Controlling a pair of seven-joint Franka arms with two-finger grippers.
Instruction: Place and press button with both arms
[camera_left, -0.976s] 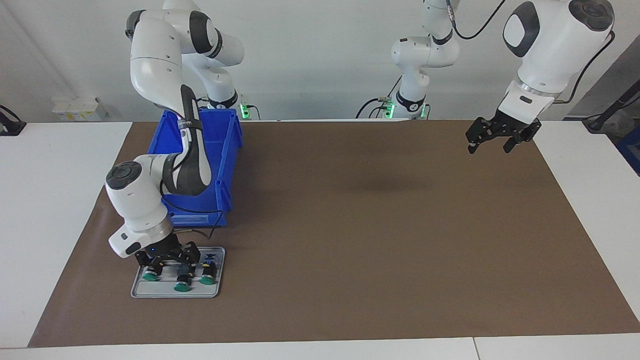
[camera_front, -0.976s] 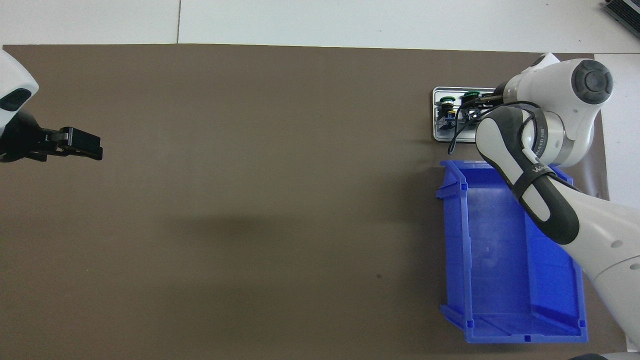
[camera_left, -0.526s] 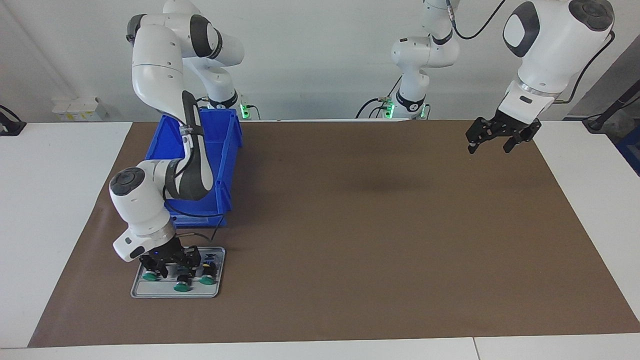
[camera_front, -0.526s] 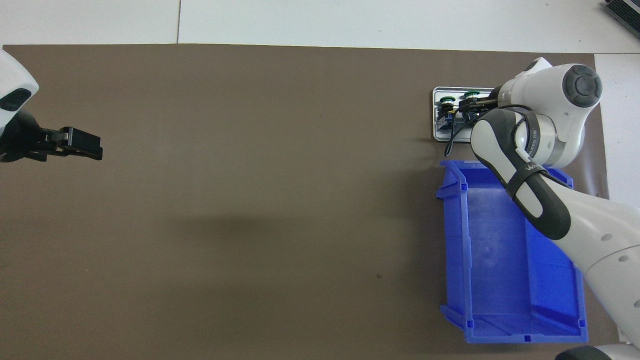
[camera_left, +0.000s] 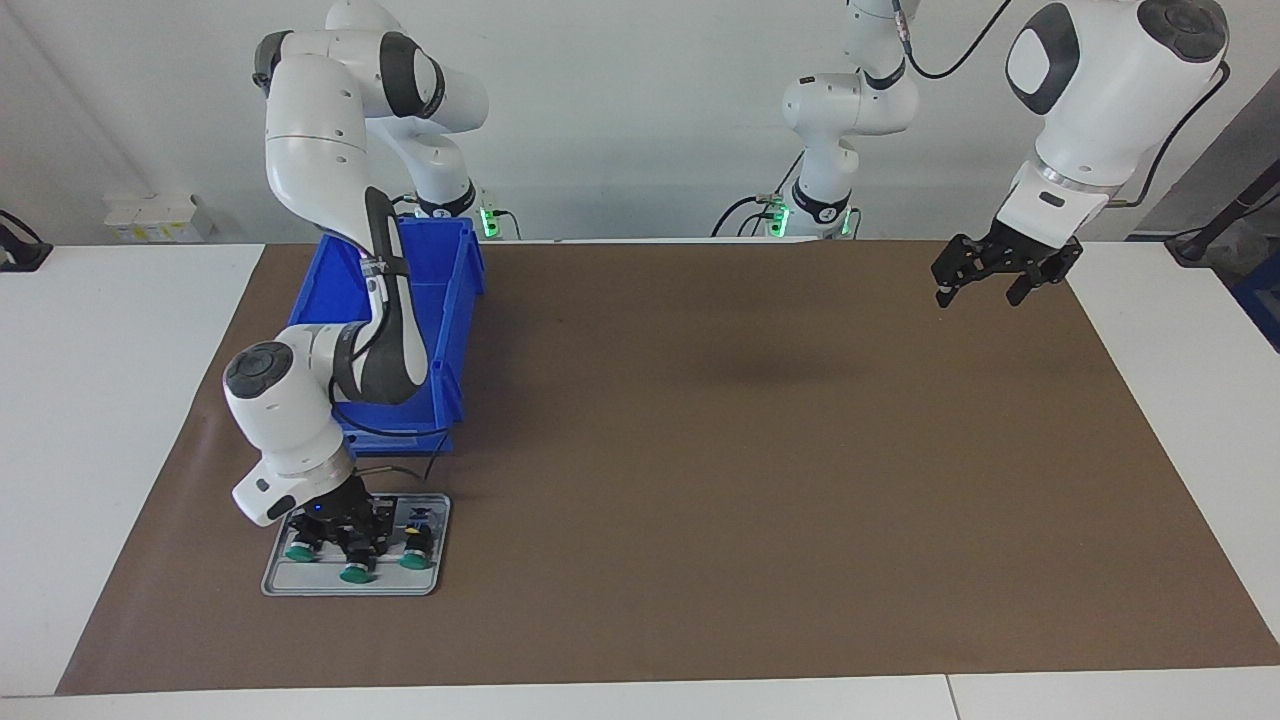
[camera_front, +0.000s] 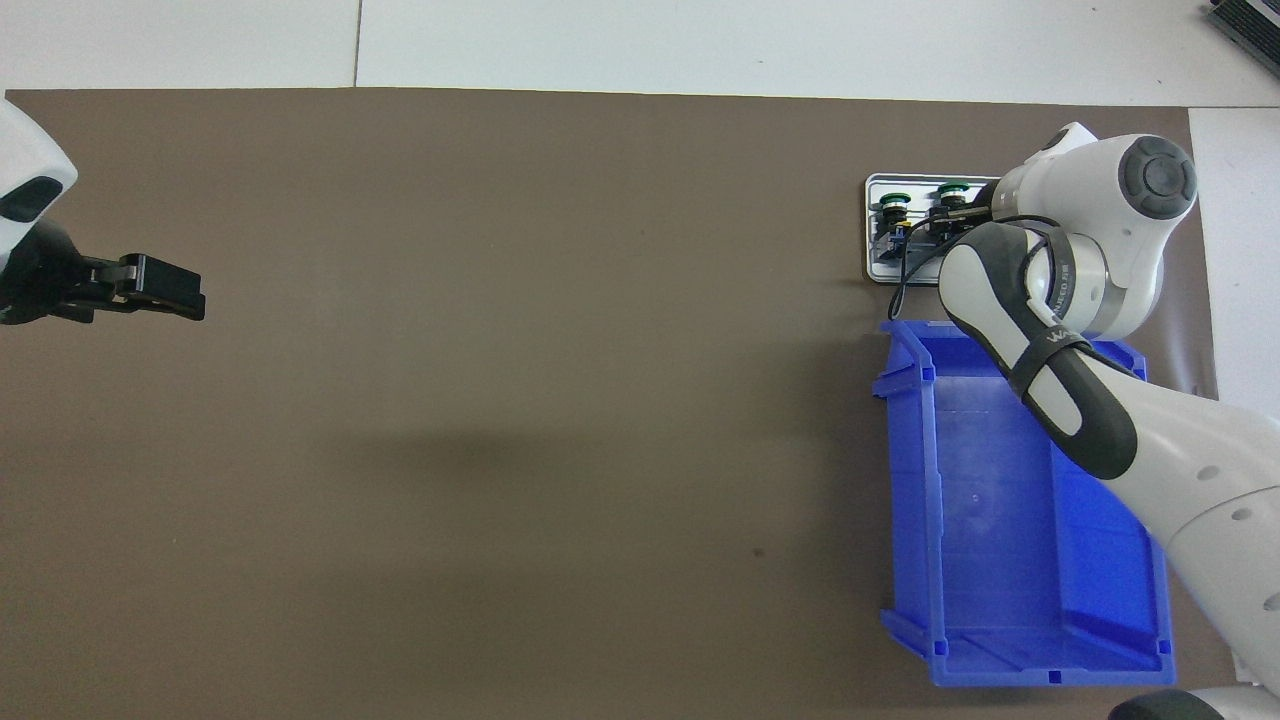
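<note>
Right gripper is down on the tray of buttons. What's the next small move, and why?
Probably lift straight up. The right gripper looks shut on the middle button in the grey tray, with two other buttons close beside it. The left gripper waits open over the mat.

One camera sits high across the tabletop (camera_left: 700, 450), facing both robots and taking in their bases and the wall. The other hangs above the robots' end, looking steeply down and forward. Both are distant and share the brown mat (camera_front: 500, 400), blue bin (camera_front: 1000, 520) and grey tray (camera_left: 300, 585).
</note>
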